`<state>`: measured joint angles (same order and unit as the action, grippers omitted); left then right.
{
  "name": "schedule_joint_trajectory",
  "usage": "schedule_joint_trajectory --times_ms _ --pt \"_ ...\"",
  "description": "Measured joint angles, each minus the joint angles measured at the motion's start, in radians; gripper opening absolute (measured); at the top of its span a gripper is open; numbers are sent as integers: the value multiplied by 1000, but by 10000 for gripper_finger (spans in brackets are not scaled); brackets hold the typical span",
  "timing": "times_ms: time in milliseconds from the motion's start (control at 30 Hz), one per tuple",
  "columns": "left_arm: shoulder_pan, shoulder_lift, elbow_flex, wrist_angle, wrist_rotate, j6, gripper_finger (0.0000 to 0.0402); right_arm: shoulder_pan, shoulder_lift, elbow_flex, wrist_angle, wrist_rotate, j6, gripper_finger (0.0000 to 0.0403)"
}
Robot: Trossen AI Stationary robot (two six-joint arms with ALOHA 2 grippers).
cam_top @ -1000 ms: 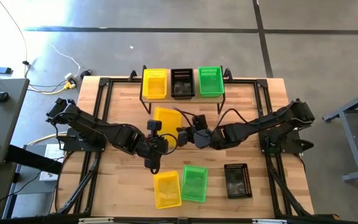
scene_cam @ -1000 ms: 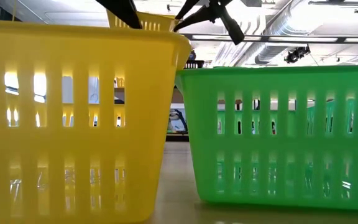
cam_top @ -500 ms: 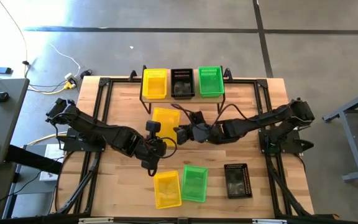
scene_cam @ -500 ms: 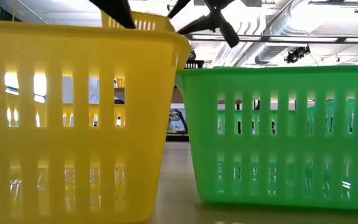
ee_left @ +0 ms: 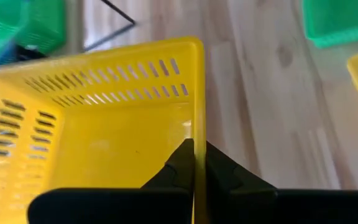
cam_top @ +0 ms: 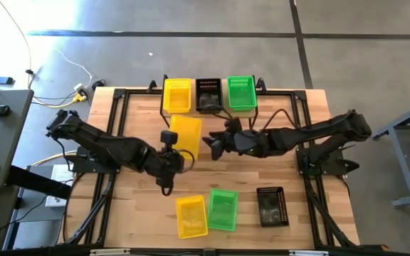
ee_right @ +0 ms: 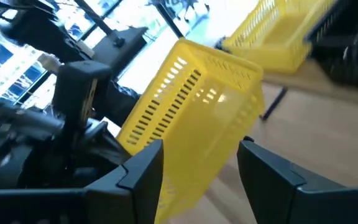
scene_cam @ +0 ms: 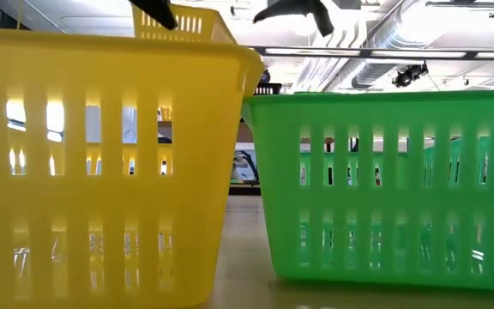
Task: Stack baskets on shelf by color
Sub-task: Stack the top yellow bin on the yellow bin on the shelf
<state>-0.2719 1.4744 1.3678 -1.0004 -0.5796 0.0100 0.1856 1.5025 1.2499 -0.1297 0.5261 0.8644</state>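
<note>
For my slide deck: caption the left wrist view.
Left gripper clamped on the rim of a yellow basket, held above the wooden table.

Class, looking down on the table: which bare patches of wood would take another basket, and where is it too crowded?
Free: the tabletop left of the front yellow basket, and the strip between the black basket and the right arm's base. Crowded: the shelf, full across with three baskets, and the middle, where the left gripper holds a yellow basket beside the open right gripper.

Industrial lab: concrete floor (cam_top: 191, 43), exposed ceiling ducts (scene_cam: 358, 64).
</note>
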Motion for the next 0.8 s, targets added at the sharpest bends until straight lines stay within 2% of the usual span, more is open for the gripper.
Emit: schedule_joint_trajectory --times_ms 200,400,567,800 --pt "81 -102 0 -1 -9 64 0 -15 -65 0 3 18 -139 188" --pt "241 -218 0 8 26 165 0 -35 -113 0 0 28 -232 189" --pt "419 -274 1 63 195 268 0 -62 -130 0 0 28 -244 189" --pt "644 -257 1 87 426 406 0 -91 -130 0 -1 28 -244 189"
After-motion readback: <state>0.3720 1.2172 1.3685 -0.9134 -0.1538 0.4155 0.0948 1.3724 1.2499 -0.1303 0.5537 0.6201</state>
